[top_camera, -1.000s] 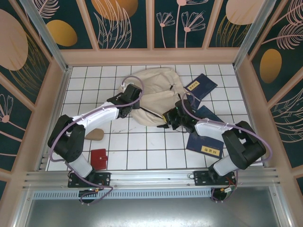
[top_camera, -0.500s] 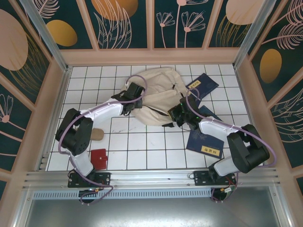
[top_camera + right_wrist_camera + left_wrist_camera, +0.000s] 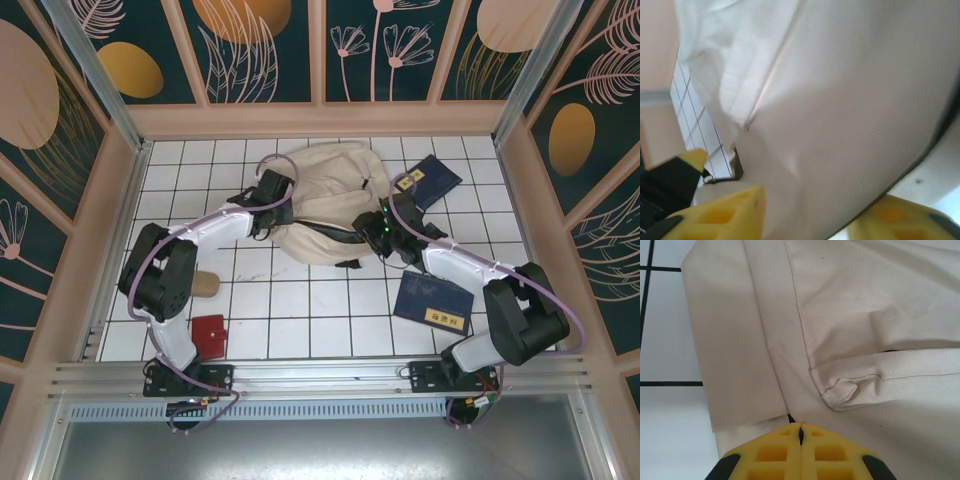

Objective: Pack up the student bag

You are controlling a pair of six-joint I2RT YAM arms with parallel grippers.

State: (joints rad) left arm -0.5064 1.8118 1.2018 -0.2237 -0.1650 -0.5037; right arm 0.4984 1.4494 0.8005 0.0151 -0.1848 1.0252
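Your bag (image 3: 330, 195), a big soft cream backpack, black zip lines and black straps along its near edge, lying slumped and creased on the white tiled table (image 3: 300, 300), toward the far middle, close up you see stitched seams and a small folded tab (image 3: 840, 390).

Looks down on the cream student bag (image 3: 865, 300), creased and seamed. Finds the left gripper (image 3: 800, 429) at the near edge, yellow fingers (image 3: 775, 454) pressed together, tips at the fabric. Catches a stitched band (image 3: 905, 371) running right, and white tiled table (image 3: 665, 330) at left.
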